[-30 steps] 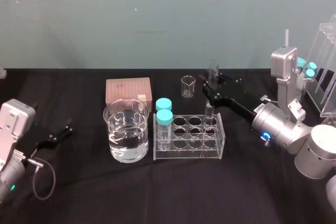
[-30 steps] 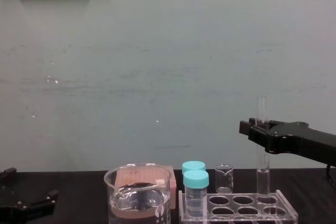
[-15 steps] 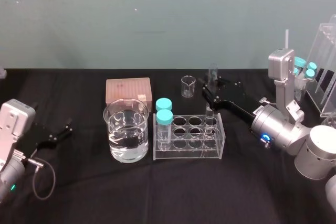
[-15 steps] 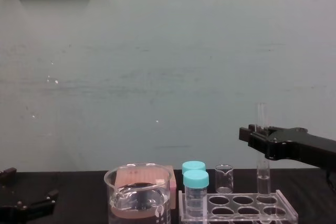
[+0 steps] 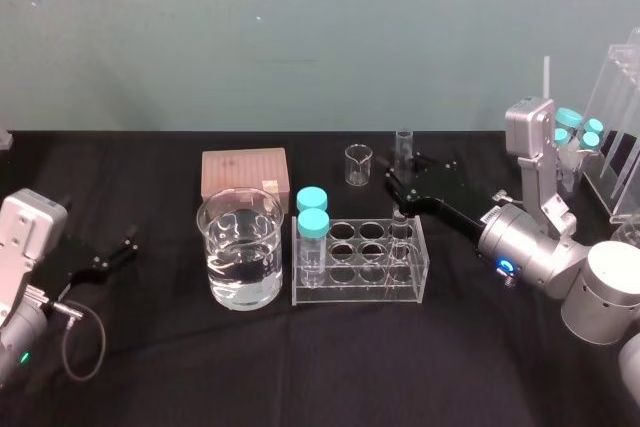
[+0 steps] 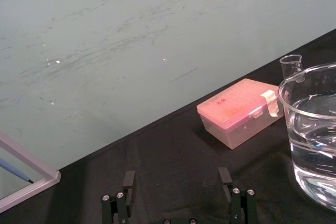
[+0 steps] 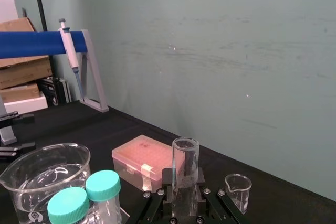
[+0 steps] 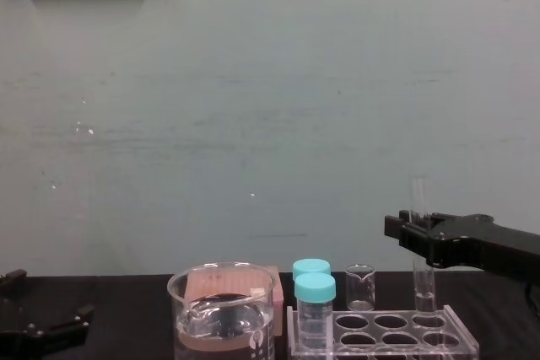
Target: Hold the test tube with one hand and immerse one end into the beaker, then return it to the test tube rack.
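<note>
Right hand (image 5: pixel 400 177) is being clamped on the test tube (image 5: pixel 403 145) at the test tube rack's (image 5: pixel 358 297) far right hole, right of the beaker (image 5: pixel 214 267); left gripper (image 5: pixel 115 252) is being parked near left, fingers apart. At chest level, the tube's (image 8: pixel 419 200) foot is being shown reaching that hole. At the right wrist, the tube (image 7: pixel 185 166) is being gripped upright; a straight vertical path, clear of the hole's rim, is being advised.
</note>
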You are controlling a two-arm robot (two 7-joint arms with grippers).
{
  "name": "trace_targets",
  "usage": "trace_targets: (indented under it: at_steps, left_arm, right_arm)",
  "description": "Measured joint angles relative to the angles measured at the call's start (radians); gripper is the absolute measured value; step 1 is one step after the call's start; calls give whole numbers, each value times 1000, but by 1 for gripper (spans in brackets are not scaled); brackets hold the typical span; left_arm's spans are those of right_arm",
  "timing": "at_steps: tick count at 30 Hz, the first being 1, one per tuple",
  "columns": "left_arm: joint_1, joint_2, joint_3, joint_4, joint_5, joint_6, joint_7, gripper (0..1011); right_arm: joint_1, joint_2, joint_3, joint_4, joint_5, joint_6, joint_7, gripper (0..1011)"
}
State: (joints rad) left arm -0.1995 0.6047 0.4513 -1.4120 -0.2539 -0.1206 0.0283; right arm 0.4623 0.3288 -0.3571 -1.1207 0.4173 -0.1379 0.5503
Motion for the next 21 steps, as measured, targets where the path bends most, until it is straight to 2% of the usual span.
trace_targets:
  at_steps: [21]
  left_arm:
    - [0,0,0,0,0,0,0,1000]
  right_arm:
    - [-3,1,-12,10,-24,3,-5,241]
